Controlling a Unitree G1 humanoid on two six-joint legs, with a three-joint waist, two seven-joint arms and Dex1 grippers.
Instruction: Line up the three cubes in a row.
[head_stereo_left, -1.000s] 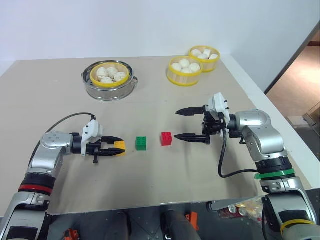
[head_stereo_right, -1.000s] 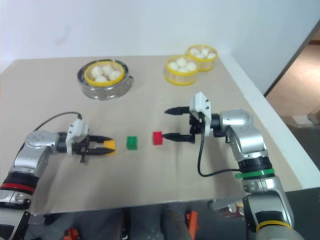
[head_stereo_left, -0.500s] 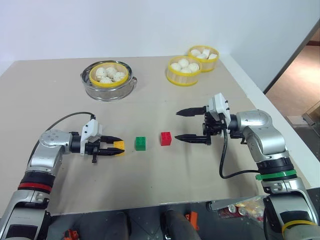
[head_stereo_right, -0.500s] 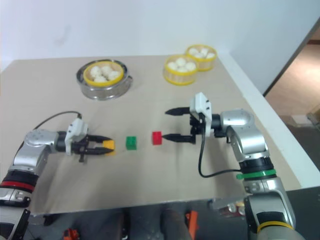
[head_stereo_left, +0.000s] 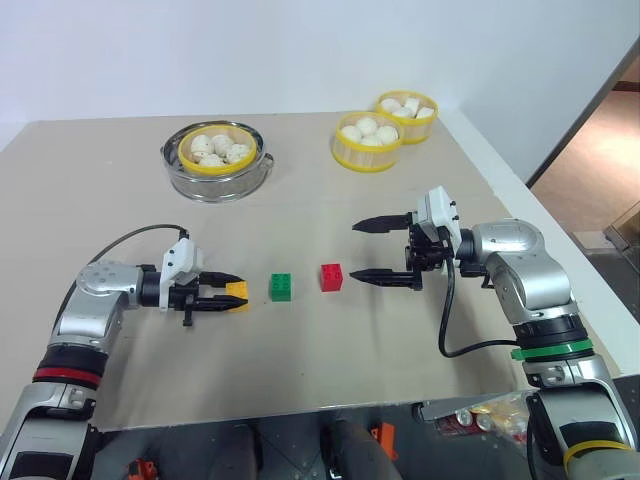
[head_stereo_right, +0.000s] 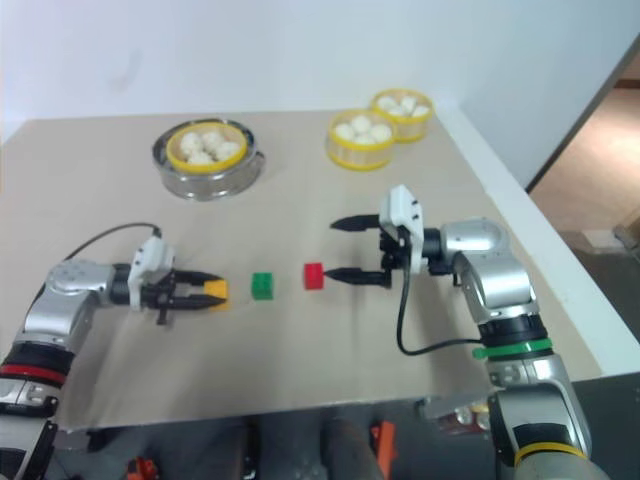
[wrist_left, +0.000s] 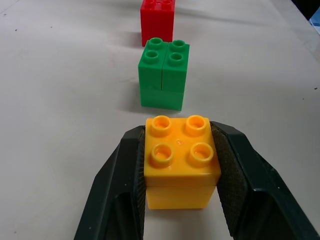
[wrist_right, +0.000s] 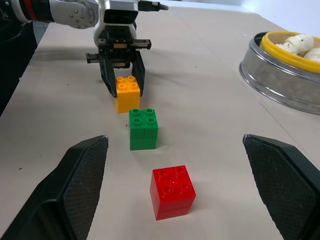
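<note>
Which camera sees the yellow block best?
The left wrist view: the yellow-orange cube sits close up between the left gripper's fingers. In the head views and right wrist view it looks far smaller, partly hidden by those fingers.

We see bright, even light with soft short shadows under the cubes on the counter (head_stereo_left: 330, 350), the right eye view slightly hazier.

Glossy smooth plastic makes the yellow cube (wrist_left: 180, 162), green cube (wrist_left: 163, 75) and red cube (wrist_right: 172, 191), the bench (head_stereo_left: 330, 350) looks matt beige, the tool pads (wrist_left: 227, 180) finely textured black, the bowl (head_stereo_left: 218, 180) shiny metal.
</note>
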